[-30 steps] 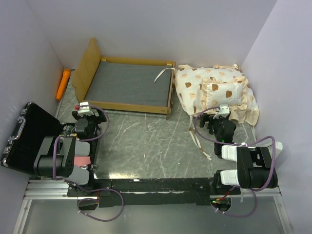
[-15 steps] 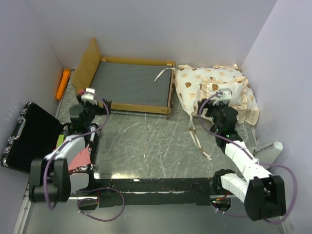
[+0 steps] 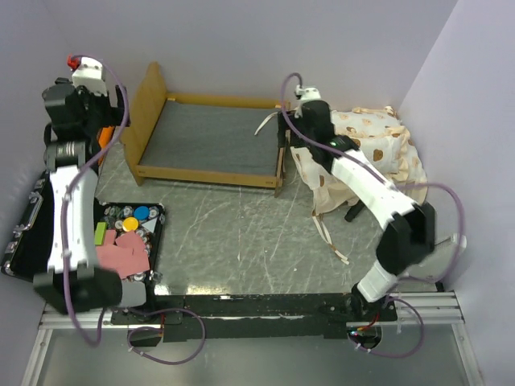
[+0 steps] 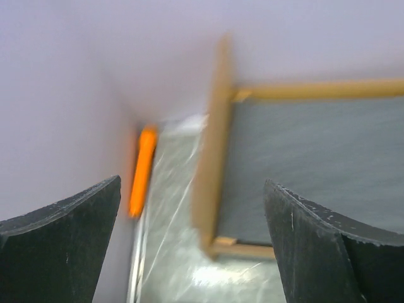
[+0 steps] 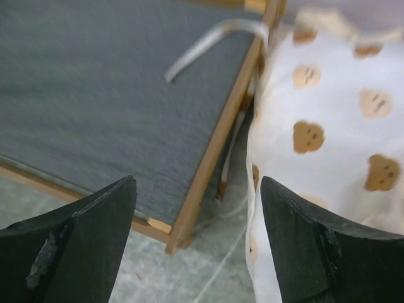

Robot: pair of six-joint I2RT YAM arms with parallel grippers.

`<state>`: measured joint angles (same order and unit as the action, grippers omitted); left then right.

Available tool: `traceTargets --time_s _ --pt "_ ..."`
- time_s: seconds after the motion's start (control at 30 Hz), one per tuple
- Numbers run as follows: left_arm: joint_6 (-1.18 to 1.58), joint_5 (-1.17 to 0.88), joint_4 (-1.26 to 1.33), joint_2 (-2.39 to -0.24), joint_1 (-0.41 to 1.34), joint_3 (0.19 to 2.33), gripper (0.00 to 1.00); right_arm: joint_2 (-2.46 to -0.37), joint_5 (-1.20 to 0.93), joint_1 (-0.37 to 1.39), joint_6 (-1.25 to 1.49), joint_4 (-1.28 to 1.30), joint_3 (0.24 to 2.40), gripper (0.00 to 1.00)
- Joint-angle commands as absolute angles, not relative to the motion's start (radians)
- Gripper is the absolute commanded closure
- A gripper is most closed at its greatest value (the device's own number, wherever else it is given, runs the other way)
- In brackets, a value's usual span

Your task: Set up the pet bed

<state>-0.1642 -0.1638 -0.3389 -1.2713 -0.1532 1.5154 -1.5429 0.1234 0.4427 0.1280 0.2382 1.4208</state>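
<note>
1. We see the light-wood bed frame with a grey base (image 3: pixel 213 143) at the upper centre of the top view, without bedding.
2. The cream bear-print ruffled mattress (image 3: pixel 378 149) lies heaped at upper right, just beside the frame, so we judge that all the placing is left to do.
3. Our left gripper (image 4: pixel 192 202) and right gripper (image 5: pixel 196 189) both gape wide, holding nothing.

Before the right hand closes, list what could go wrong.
The right hand is open over the frame rail, beside the mattress; closing may catch wood. The ribbon draped into the frame could snag when the mattress moves. The left hand faces the headboard and may bump it.
</note>
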Motion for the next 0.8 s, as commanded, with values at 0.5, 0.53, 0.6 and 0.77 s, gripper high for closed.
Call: traceTargets --time_s 0.5,0.53,0.6,0.77 --pt "-0.183 -0.047 -0.433 -1.706 -0.210 1.628 0.19 -2.088 0.112 0.428 0.173 0.623 1.848 0.26" --pt "-0.180 -0.063 -0.431 -1.721 -0.210 1.629 0.21 -2.100 0.103 0.425 0.172 0.623 1.851 0.27" --pt "-0.173 -0.089 -0.425 -1.741 -0.209 1.635 0.27 -2.114 0.075 0.425 0.175 0.615 1.852 0.29" --pt "-0.163 -0.078 -0.390 -1.795 -0.180 1.650 0.33 -2.128 0.075 0.425 0.190 0.565 1.812 0.38"
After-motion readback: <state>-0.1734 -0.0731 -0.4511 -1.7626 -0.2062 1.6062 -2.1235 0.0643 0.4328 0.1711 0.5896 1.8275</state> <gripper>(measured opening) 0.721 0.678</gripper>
